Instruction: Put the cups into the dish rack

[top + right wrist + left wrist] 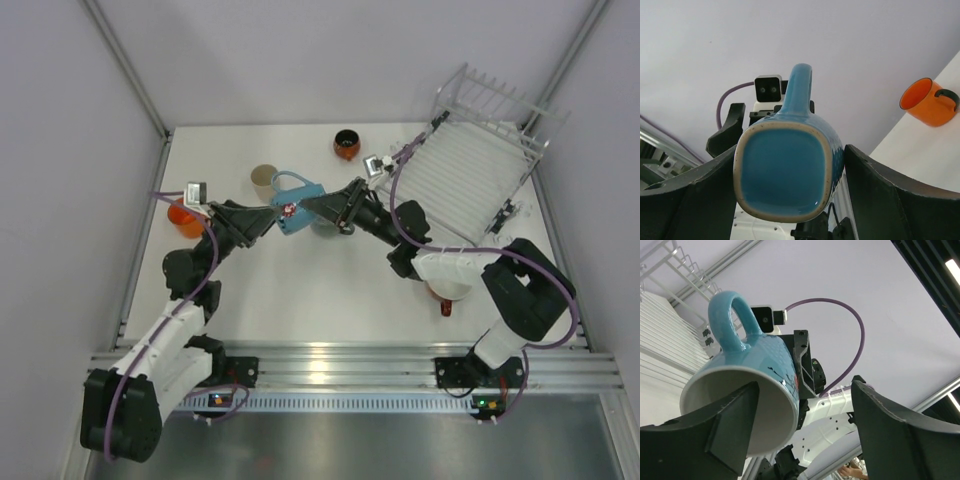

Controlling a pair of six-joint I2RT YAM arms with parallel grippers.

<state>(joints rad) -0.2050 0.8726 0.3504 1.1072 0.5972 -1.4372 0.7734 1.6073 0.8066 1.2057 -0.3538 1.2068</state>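
Observation:
A light blue mug [297,205] hangs on its side above the table's middle, between my two grippers. My right gripper [318,208] is shut on its body near the base [785,175], one finger against each flank. My left gripper [276,221] stands open at the mug's mouth [747,375]: one finger [735,425] reaches inside the rim, the other [890,430] is well off to the side. The dish rack [470,170] stands at the back right, with no cup showing in it.
A beige tumbler [264,180] and a dark-and-orange cup [347,144] stand at the back. An orange cup [183,215] sits at the left edge, behind the left arm. A red mug [447,297] lies under the right arm. Something grey [325,229] shows below the grippers.

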